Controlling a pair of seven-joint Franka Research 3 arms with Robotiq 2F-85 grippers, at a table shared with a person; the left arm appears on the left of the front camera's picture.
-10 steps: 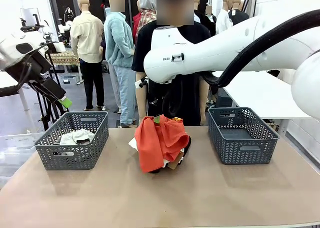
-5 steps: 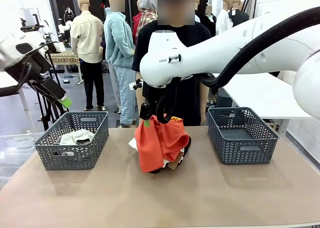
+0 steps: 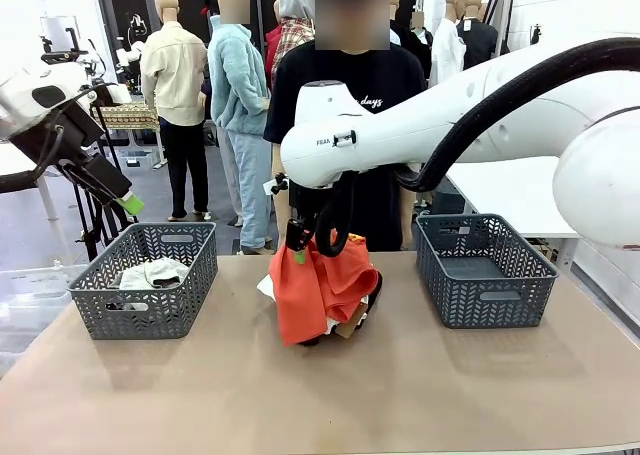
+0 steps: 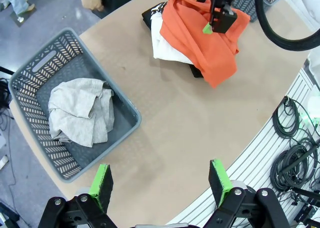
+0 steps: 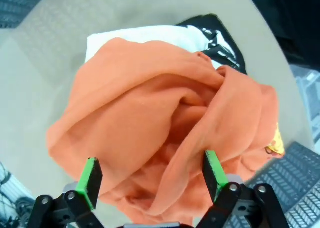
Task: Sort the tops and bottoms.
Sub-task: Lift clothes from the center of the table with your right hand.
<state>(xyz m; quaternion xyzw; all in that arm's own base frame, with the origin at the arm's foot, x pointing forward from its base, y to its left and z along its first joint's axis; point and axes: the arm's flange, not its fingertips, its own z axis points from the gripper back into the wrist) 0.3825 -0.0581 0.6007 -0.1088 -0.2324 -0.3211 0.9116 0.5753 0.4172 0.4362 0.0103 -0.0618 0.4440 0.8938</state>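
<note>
- My right claw point(image 5: 150, 175) hangs open just over the orange top point(image 5: 165, 112), gripping nothing.
- My left claw point(image 4: 162, 180) is open too, above the counter point(image 4: 175, 133).
- One grey garment point(image 4: 80, 112) sits in a basket point(image 4: 35, 72); the pile point(image 4: 165, 47) is unsorted.

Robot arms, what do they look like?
The left arm and right arm are white, round and chunky. The right one has small dark lettering near its wrist and a thick black cable along it. The left gripper and right gripper are black, each with two bright green pads.
</note>
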